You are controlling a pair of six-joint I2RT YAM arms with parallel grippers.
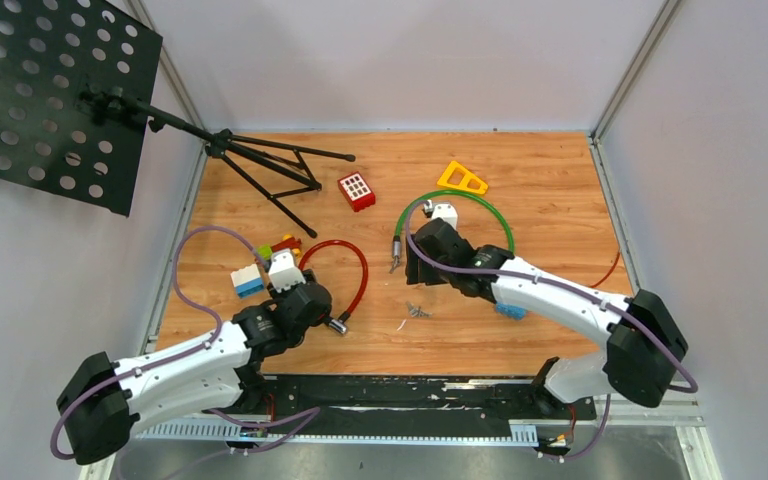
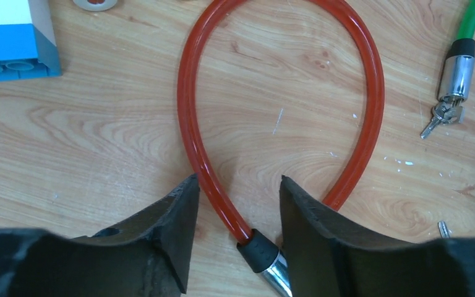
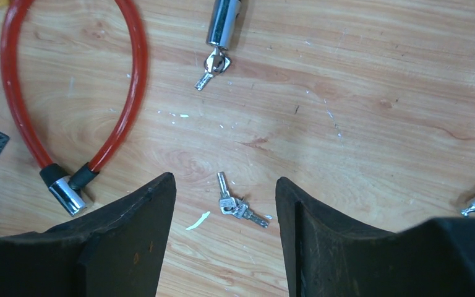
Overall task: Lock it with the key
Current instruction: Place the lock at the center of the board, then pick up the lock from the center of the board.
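A red cable lock (image 2: 188, 111) lies looped on the wooden table, both black collars meeting at its chrome barrel (image 3: 68, 193). My left gripper (image 2: 238, 185) is open, its fingers held above the table without gripping anything. A loose bunch of keys (image 3: 238, 204) lies flat on the wood below my open right gripper (image 3: 226, 179), untouched. Further off lies a green cable lock (image 1: 465, 200), whose chrome end (image 3: 222, 25) has another key bunch (image 3: 209, 67) hanging in it. From above, my left gripper (image 1: 310, 300) sits over the red loop's near end.
A black music stand (image 1: 60, 95) leans over the far left, its tripod legs (image 1: 280, 175) on the table. Toy blocks (image 1: 265, 265) sit left of the red loop. A red keypad toy (image 1: 356, 190) and a yellow triangle (image 1: 462, 178) lie at the back.
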